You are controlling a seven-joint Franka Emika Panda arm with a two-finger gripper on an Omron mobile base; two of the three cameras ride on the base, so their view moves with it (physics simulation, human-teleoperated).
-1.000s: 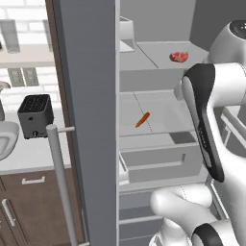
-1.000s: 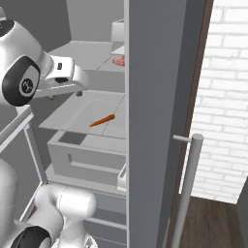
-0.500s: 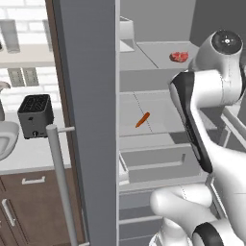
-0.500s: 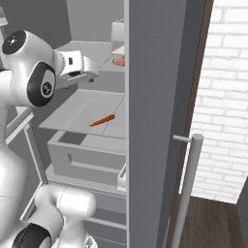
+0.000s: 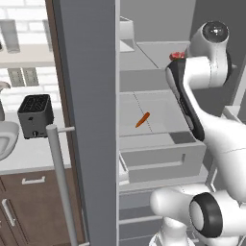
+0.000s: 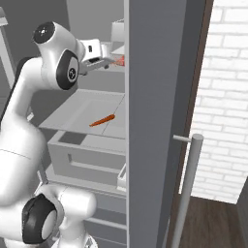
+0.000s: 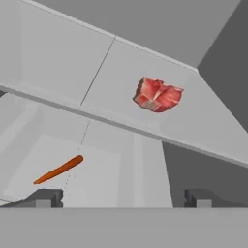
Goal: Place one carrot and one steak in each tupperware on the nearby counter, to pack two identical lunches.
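A: Entry, fridge interior. Where do the task items sit?

B: One steak (image 7: 158,94) lies on the upper shelf (image 7: 58,58), about mid-depth and toward the right, well clear of that shelf's front edge. One carrot (image 5: 142,119) lies on the lower shelf (image 5: 163,113), about mid-depth, slanted, with bare shelf all around it. In the hand view the carrot (image 7: 59,170) shows below the upper shelf's front edge, to the left.

A: Fingers?

B: The fingers (image 7: 121,198) are spread fully apart and grasp nothing. Both dark tips rise at the bottom of the hand view, one at each side, with the gap between them facing the open space between the two shelves. In the right base view the hand (image 6: 97,53) sits level with the upper shelf, near the steak (image 6: 120,60), not touching it.

A: Room to move?

B: The fridge door (image 5: 86,115) stands open on the left, its edge beside the shelves. Below the lower shelf a drawer (image 5: 161,158) juts forward, its front lip nearer than the shelf edge. The arm passes in front of the right side of the lower shelf.

A: Tabletop?

B: Left of the door, the tabletop (image 5: 33,151) carries a black toaster (image 5: 34,114) and the rim of a pale tupperware (image 5: 6,140) at the frame edge.
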